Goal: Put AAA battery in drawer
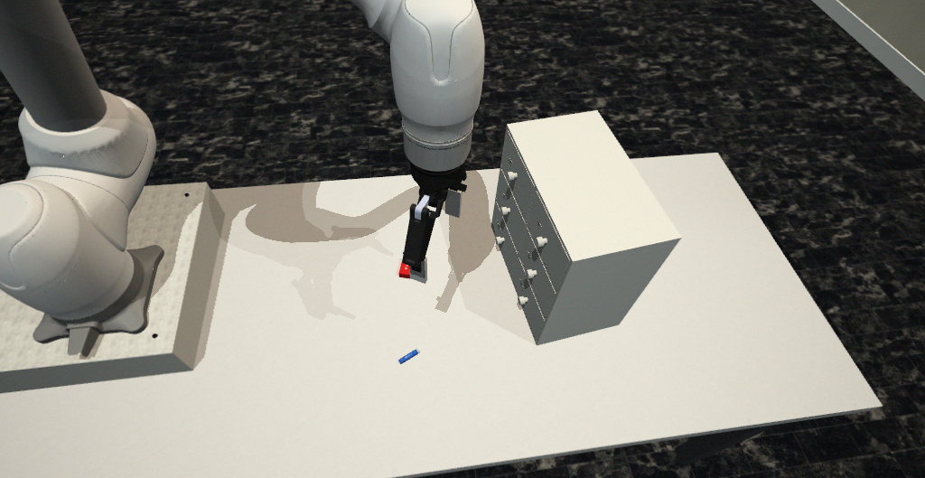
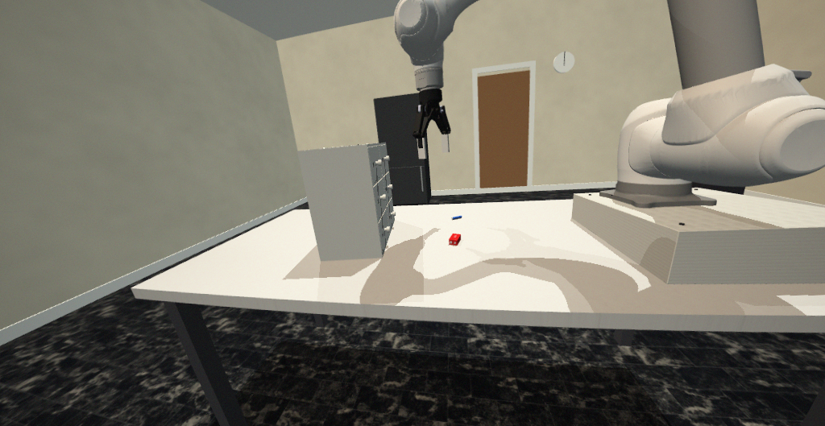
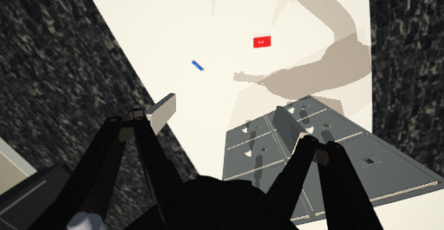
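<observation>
The blue AAA battery (image 1: pixel 408 356) (image 2: pixel 456 217) (image 3: pixel 198 65) lies on its side on the table (image 1: pixel 310 398) (image 2: pixel 495 216), in front of the chest. The small grey-white chest (image 1: pixel 594 183) (image 2: pixel 346 204) (image 3: pixel 390 175) stands upright. Its several drawers with white knobs look pushed in. The drawer letters are too small to read, so I cannot tell which one is B. My gripper (image 1: pixel 436 239) (image 2: pixel 433 147) (image 3: pixel 225 108) is open and empty, high above the table near the chest's drawer side. In the wrist view its right finger hides part of the drawer fronts.
A small red block (image 1: pixel 405 270) (image 2: pixel 454 238) (image 3: pixel 262 42) with light marks lies on the table, between the chest and the robot's raised base (image 1: pixel 199 294) (image 2: pixel 749 256). In the top view a fingertip overlaps its edge, but the gripper is well above it.
</observation>
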`<state>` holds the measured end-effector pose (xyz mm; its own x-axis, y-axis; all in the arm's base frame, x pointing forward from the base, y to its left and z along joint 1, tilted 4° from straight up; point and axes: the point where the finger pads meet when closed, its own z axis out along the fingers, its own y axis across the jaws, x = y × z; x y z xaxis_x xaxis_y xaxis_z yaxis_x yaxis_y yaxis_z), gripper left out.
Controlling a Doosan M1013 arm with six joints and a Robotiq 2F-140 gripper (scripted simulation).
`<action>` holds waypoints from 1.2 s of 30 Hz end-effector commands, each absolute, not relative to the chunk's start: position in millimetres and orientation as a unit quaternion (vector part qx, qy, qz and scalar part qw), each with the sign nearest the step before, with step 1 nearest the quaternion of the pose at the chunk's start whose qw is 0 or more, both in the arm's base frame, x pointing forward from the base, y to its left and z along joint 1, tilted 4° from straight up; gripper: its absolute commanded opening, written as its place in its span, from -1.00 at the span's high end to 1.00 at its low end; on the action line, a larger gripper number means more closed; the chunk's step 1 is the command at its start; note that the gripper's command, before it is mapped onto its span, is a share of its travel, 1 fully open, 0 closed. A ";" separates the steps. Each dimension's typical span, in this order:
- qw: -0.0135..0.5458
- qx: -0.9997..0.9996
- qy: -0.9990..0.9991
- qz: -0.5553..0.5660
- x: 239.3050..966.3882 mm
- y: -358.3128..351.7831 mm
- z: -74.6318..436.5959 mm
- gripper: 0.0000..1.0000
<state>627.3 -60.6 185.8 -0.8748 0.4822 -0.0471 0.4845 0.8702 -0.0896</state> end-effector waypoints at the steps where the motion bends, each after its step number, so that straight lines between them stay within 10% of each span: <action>1: 0.007 0.113 0.993 -0.042 633.5 -55.8 168.8 -1.00; 36: 0.109 -0.067 0.991 -0.025 652.0 -54.2 149.5 -1.00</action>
